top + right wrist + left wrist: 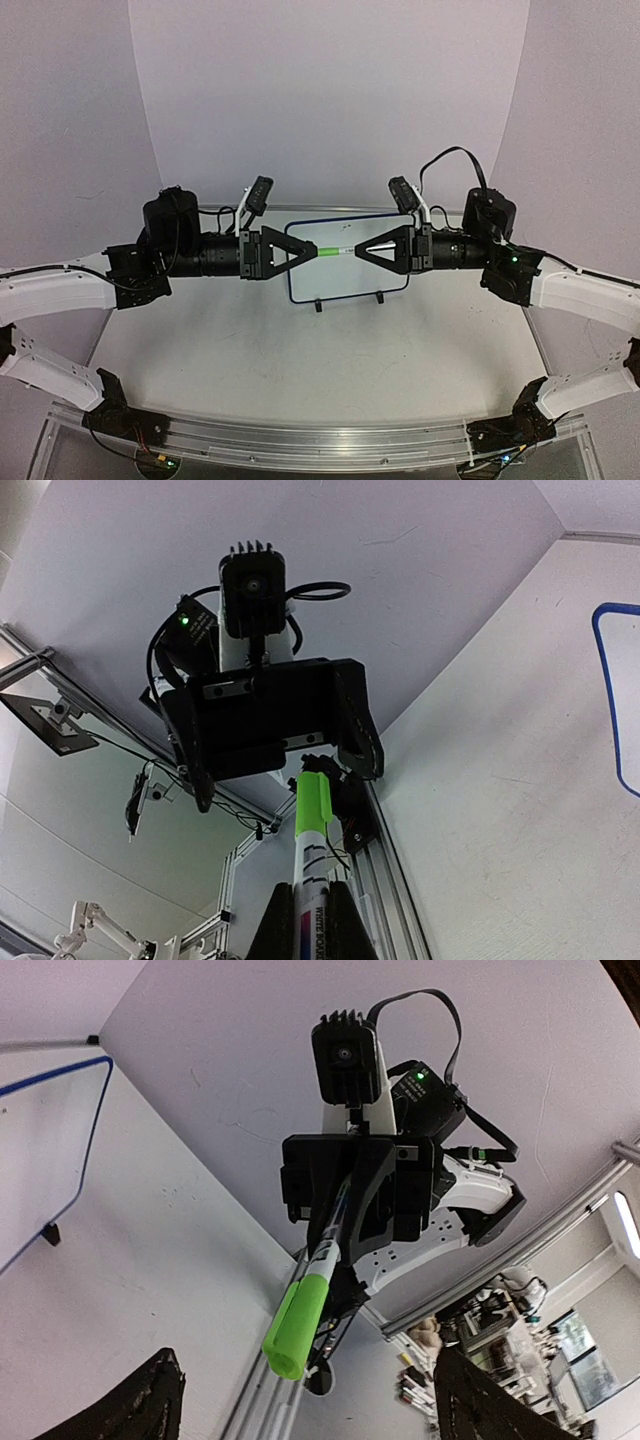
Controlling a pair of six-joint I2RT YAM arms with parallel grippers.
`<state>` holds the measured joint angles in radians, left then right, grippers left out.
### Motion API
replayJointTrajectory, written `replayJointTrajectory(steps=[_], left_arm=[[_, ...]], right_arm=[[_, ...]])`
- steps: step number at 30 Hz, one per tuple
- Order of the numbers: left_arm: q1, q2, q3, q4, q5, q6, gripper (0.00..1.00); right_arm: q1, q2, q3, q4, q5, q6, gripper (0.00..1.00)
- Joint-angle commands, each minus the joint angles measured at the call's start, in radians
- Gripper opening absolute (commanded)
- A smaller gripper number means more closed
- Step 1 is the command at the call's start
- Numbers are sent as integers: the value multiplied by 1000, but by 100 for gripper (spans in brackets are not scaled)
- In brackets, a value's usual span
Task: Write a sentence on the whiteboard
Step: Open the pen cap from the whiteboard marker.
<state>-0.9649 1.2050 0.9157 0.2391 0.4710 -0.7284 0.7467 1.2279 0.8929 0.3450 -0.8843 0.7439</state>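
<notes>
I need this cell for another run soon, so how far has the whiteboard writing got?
Nothing looks done: the visible parts of the whiteboard are blank, with no sentence. In hand: the right gripper is shut on the marker, whose green cap is on and points at the open left gripper. Left to do: pull the cap off, then write the whole sentence.

**A robotics lab, by the look of the rig**

The bench (pixel 300 350) stands inside plain, flat white panels. An aluminium rail (pixel 320 435) runs along its near edge, with cabled robot arm bases (pixel 125 418) bolted at both near corners. Beyond that edge, the wrist views show cluttered work surfaces (pixel 470 1335), aluminium framing (pixel 228 895) and another white jointed arm (pixel 92 922).
</notes>
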Motion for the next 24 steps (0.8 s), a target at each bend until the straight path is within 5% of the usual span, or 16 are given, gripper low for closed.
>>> replayJointTrajectory(steps=[1, 9, 18, 24], left_arm=[[5, 38, 63, 80, 95, -54, 76], [6, 77, 83, 103, 123, -72, 47], [5, 73, 74, 113, 118, -82, 27], [6, 72, 69, 117, 116, -83, 0]], right_arm=[[3, 7, 55, 73, -42, 29, 0], [22, 39, 65, 75, -70, 33, 0], [26, 54, 63, 75, -81, 32, 0], [29, 49, 51, 76, -77, 35, 0]])
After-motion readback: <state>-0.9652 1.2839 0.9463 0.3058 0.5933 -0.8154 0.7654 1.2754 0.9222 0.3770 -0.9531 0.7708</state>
